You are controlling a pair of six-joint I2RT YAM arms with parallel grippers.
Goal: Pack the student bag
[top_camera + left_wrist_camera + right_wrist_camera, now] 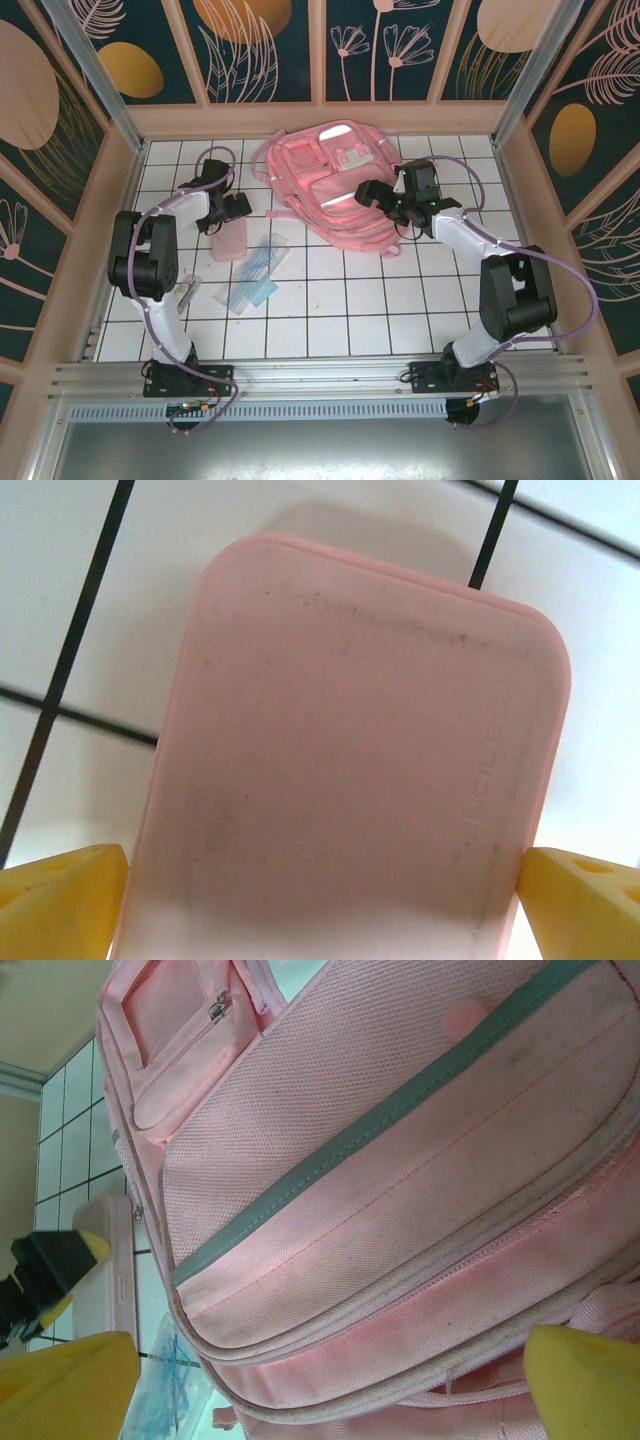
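Observation:
The student bag (335,185) is a big pink backpack lying at the back middle of the tiled table; its grey strip and zipped seams show in the right wrist view (400,1190). My right gripper (380,200) hovers over the bag's right front part, open, its yellow fingertips (590,1380) wide apart with bag fabric between them (330,1390). My left gripper (226,213) is open over a small flat pink pencil case (229,242). Its yellow fingertips (60,900) stand on either side of the case (350,760), which lies flat on the tiles.
Two clear plastic packets with blue contents lie near the case (264,257) and closer to the front (246,294). Wooden walls and metal posts ring the table (400,320). The right wrist view also catches the case (105,1270) and a packet (170,1400).

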